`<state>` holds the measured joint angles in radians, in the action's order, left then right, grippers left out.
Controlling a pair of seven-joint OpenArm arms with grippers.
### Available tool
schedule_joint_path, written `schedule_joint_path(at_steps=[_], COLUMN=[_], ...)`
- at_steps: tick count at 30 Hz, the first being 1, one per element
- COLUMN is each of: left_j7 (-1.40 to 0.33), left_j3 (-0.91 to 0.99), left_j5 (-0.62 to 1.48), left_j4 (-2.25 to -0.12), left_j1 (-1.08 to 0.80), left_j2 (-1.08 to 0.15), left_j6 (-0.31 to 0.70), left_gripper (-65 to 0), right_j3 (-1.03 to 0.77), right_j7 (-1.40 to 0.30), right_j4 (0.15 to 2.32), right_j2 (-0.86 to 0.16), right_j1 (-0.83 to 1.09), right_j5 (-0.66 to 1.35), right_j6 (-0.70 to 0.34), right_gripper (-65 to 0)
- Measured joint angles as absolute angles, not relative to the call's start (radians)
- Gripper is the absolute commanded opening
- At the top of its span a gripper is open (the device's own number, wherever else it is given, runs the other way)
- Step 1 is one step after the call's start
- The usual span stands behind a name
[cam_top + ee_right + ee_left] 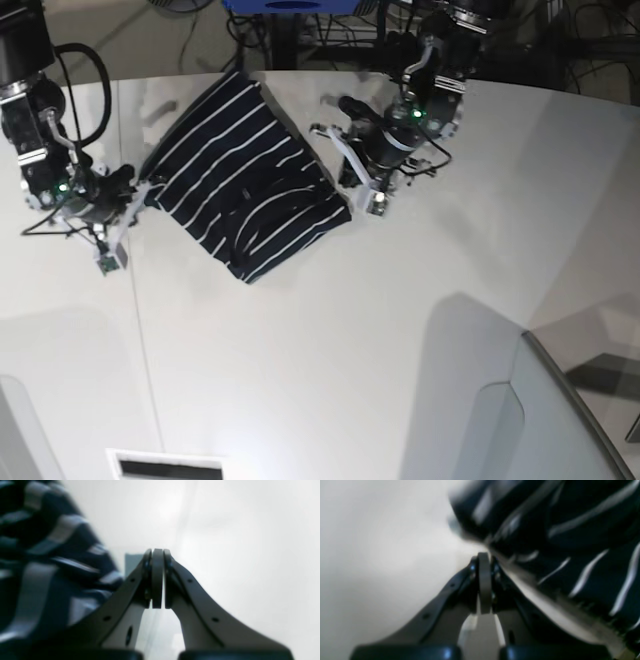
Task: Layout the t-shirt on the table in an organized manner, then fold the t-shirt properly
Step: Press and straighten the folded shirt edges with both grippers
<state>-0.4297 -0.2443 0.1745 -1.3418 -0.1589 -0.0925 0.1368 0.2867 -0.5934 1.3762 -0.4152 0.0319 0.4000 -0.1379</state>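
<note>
The t-shirt, dark with thin white stripes, lies bunched into a rough slanted rectangle on the white table, left of centre. My left gripper sits at its right edge. In the left wrist view this gripper is shut, and the blurred t-shirt lies against its right finger with no cloth visible between the pads. My right gripper sits at the shirt's left edge. In the right wrist view it is shut with nothing between the pads, beside the t-shirt on the left.
Cables and dark equipment crowd the table's far edge. A grey panel rises at the lower right. A thin seam line runs down the table on the left. A white-framed dark slot lies at the near edge.
</note>
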Motion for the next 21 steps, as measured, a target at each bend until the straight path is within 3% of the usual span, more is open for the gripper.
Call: schedule_joint_path(at_steps=[8,21], left_j7=[-0.256,-0.271], left_j3=[-0.299,-0.302], left_j5=[0.166,0.158], left_j4=[-1.071,-0.847], left_j1=[0.038,0.27], left_j2=[-0.026,0.028], left_j6=[0.137,0.131], left_gripper=[-65.0,-65.0], right_j3=[0.281,0.279], right_j7=[-0.655,-0.614], right_j4=[1.421,1.44], right_j2=[-0.416,-0.415], right_j1=[0.13,0.212], right_j5=[0.397,0.405], right_j6=[-0.133,-0.132], right_gripper=[-64.1,-64.1])
